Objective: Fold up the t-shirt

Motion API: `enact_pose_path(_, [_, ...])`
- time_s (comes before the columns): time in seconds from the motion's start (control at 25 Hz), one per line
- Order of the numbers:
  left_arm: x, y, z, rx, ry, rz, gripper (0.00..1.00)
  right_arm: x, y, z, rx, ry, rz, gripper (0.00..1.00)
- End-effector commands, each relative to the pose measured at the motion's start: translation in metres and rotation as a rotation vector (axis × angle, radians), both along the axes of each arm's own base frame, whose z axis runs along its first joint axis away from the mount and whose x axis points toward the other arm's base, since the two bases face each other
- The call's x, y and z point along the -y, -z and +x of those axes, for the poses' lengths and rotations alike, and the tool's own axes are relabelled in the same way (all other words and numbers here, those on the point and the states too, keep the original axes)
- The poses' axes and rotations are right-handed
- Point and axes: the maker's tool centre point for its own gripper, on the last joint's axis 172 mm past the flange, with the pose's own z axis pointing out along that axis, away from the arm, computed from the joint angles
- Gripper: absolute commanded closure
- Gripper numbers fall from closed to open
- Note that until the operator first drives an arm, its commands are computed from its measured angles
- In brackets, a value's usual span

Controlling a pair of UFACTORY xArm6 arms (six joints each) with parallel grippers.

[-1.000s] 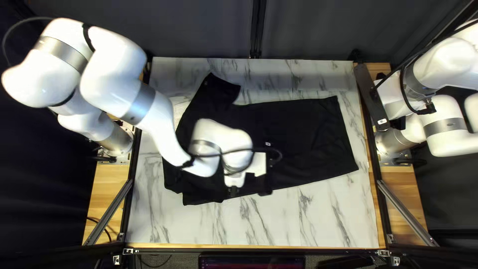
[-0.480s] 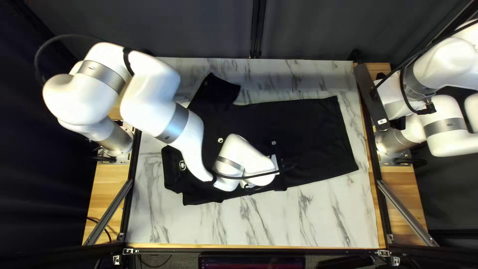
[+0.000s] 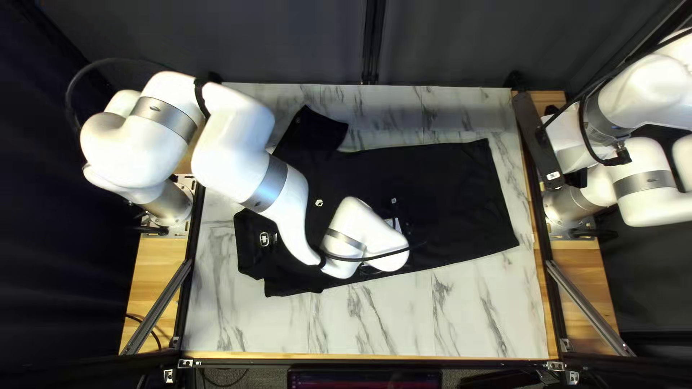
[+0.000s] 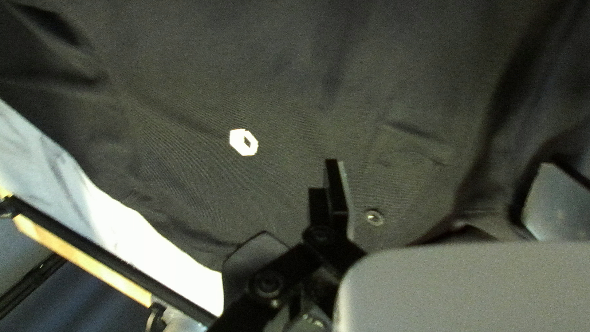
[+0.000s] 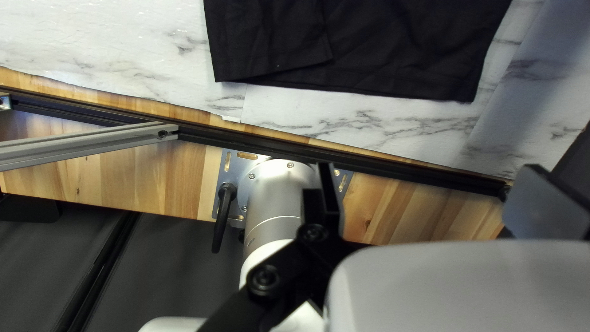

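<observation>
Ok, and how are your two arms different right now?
My left arm reaches out over the black t-shirt, but my right arm is folded back at the table's right side. My left gripper is above the t-shirt, while my right gripper is away from it, near its own arm's base. Both arms are white with silver bands, and both grippers are open.

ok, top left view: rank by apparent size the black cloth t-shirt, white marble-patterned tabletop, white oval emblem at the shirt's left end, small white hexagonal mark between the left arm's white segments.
1. Tabletop
2. T-shirt, partly hidden by the arm
3. Oval emblem
4. Hexagonal mark
</observation>
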Motion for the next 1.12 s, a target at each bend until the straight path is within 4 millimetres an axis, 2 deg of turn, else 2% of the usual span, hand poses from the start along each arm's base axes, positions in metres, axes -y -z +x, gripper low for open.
enact_pose_path(0.04, [0.005, -0.009, -0.010, 0.001, -0.006, 0.005, 0.00, 0.000, 0.000, 0.000, 0.000, 0.000, 0.000, 0.00])
enact_pose_path(0.28, [0.033, -0.009, -0.006, 0.017, 0.021, -0.013, 0.00, 0.000, 0.000, 0.000, 0.000, 0.000, 0.000, 0.00])
enact_pose_path(0.52, [0.034, -0.001, -0.005, 0.022, 0.027, -0.032, 0.00, 0.000, 0.000, 0.000, 0.000, 0.000, 0.000, 0.00])
enact_pose_path(0.76, [0.044, 0.001, 0.003, 0.041, 0.046, -0.057, 0.00, 0.000, 0.000, 0.000, 0.000, 0.000, 0.000, 0.00])
enact_pose_path(0.92, [0.037, 0.008, 0.001, 0.044, 0.042, -0.065, 0.00, 0.000, 0.000, 0.000, 0.000, 0.000, 0.000, 0.00])
enact_pose_path(1.12, [0.018, 0.018, -0.002, 0.040, 0.015, -0.060, 0.00, 0.000, 0.000, 0.000, 0.000, 0.000, 0.000, 0.00])
